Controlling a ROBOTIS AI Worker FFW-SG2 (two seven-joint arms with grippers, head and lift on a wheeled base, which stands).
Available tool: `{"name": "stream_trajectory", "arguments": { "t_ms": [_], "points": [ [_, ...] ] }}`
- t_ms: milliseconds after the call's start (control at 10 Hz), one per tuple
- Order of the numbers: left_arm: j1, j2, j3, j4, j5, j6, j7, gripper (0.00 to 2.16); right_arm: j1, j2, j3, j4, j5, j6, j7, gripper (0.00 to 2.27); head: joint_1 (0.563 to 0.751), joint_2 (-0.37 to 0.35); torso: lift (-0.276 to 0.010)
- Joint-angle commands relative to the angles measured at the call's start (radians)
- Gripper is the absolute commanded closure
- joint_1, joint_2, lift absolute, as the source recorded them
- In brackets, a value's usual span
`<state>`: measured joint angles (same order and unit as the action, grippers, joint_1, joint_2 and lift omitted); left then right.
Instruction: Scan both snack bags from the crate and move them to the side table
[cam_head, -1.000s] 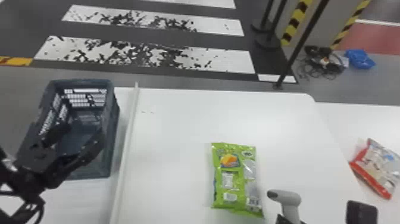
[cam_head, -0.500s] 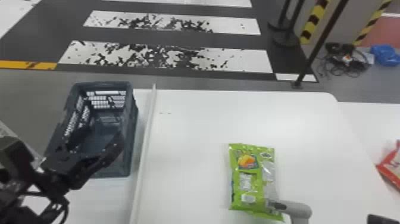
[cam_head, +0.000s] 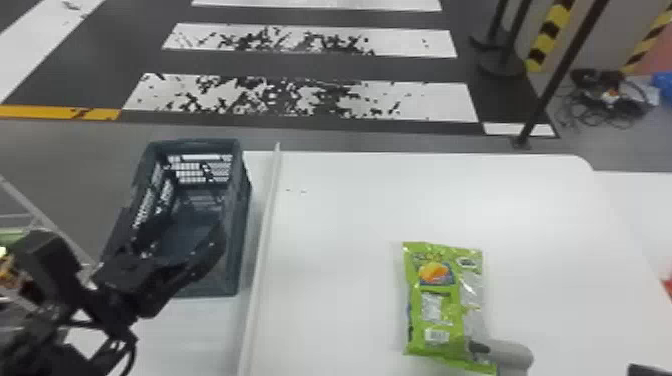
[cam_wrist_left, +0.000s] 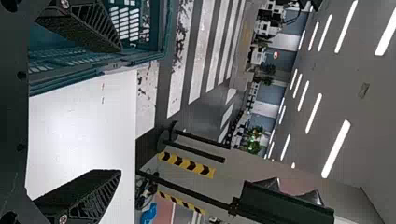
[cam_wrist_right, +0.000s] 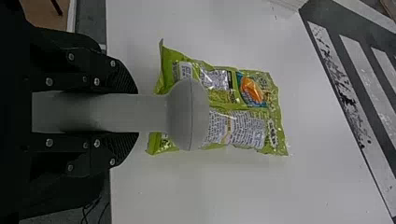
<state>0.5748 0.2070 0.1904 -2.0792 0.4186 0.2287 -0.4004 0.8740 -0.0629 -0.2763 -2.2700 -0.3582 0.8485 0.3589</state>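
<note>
White surface (cam_head: 350, 210), raised strip (cam_head: 264, 240) toward robot's left. Dark slotted plastic crate (cam_head: 239, 225) beyond strip. Left gripper (cam_wrist_left: 119, 111) over crate, fingers spread, nothing between; could snag the rim if it swings low. Right gripper (cam_wrist_right: 137, 113) closed around handle of grey handheld scanner (cam_wrist_right: 189, 112). Green snack bag (cam_wrist_right: 252, 121) flat on surface, right of strip, scanner head over its near end; contact: can't tell. Red sliver (cam_head: 668, 287) at head view's right edge, too little to identify. Likely step: scanning green bag. Risks: missed read, since barcode (cam_wrist_right: 185, 70) sits beside scanner head and shiny film may glare or crease; bag shoved or crumpled if scanner dips.
</note>
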Motion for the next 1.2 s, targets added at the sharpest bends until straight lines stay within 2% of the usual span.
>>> {"name": "stream_trajectory", "arguments": {
  "t_ms": [0, 1100],
  "points": [
    [0.002, 0.0, 0.001, -0.001, 0.0, -0.002, -0.002, 0.07, -0.003, 0.0, 0.023, 0.013, 0.028, -0.03, -0.001, 2.25, 0.695, 0.015, -0.029],
    [0.01, -0.001, 0.011, -0.007, 0.002, -0.008, -0.009, 0.07, -0.03, -0.009, 0.051, 0.092, 0.064, -0.085, -0.005, 2.25, 0.695, 0.021, -0.029]
  ]
}}
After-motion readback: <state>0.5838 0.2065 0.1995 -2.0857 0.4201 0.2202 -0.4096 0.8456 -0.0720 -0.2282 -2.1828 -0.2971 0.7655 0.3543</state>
